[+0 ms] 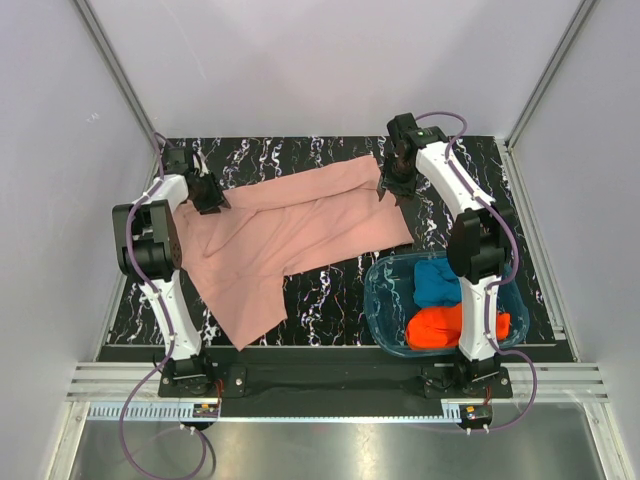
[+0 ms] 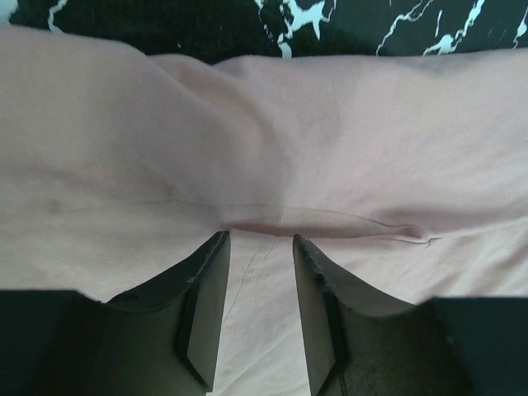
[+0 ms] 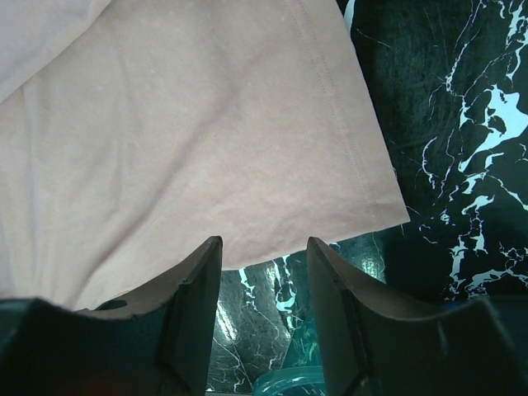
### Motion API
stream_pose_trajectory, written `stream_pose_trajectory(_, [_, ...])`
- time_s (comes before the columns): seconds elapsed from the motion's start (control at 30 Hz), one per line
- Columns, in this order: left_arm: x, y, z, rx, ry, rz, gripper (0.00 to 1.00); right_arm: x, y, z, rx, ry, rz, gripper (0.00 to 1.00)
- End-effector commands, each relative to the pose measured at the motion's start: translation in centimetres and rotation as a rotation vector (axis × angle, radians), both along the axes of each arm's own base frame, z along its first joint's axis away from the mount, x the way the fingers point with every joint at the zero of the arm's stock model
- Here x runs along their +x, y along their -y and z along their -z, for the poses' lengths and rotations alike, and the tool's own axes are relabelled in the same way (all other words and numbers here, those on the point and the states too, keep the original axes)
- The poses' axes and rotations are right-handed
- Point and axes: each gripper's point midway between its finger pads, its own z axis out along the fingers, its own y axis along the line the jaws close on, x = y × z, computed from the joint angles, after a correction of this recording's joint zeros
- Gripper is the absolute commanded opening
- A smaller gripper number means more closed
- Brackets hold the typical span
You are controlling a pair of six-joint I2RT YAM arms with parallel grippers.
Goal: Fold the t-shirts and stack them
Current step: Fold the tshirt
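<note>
Dark fingers [image 2: 206, 305] of the left gripper [image 2: 260, 239] fill the bottom of its wrist view. They stand apart with nothing between them, and pink cloth shows through the gap. They hang just over the dusty-pink t-shirt [image 1: 300, 225], close to a narrow ribbed band [image 2: 330, 223] that may be the neck opening, though the view is too close to be sure. Soft creases run across the cloth above that band, and a strip of the black, white-veined table [image 2: 346, 25] shows beyond the far edge.

The right gripper [image 3: 264, 243] is likewise spread and holds nothing. Its fingers sit over the shirt's stitched corner [image 3: 388, 210], which lies flat on the table, the hem running along the right-hand edge of the cloth.

From above, the pink shirt lies spread and partly rumpled across the middle and left of the table, one part reaching toward the near left edge. The left gripper is at its far-left edge and the right gripper at its far-right corner.

Just beside the shirt's near right edge stands a translucent blue plastic tub [image 1: 372, 300]. Inside it lie a blue t-shirt [image 1: 435, 282], bunched toward the far side, and an orange-red t-shirt [image 1: 440, 328], bunched at the near side, the two touching. The right arm [image 1: 470, 240] crosses over the tub and hides part of both.
</note>
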Motion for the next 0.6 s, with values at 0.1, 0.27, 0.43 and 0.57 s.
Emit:
stream_pose_trajectory(0.1, [1.8,-0.6,-1.2,0.021,0.051,0.009,0.42,-0.4,0.1,0.0,0.005,-0.009,-0.021,0.53])
stream_pose_trajectory(0.27, [1.4,-0.8,-0.7,0.034,0.034,0.005,0.42,-0.4,0.0,0.3,0.008,-0.015,-0.019,0.53])
stream_pose_trajectory(0.43, [0.6,-0.4,0.3,0.026,0.000,0.012,0.41,-0.5,0.1,0.8,0.006,-0.027,-0.012,0.53])
stream_pose_trajectory(0.57, [0.3,-0.3,0.4,0.025,0.005,0.023,0.33,-0.5,-0.3,0.8,0.027,-0.030,-0.018,0.53])
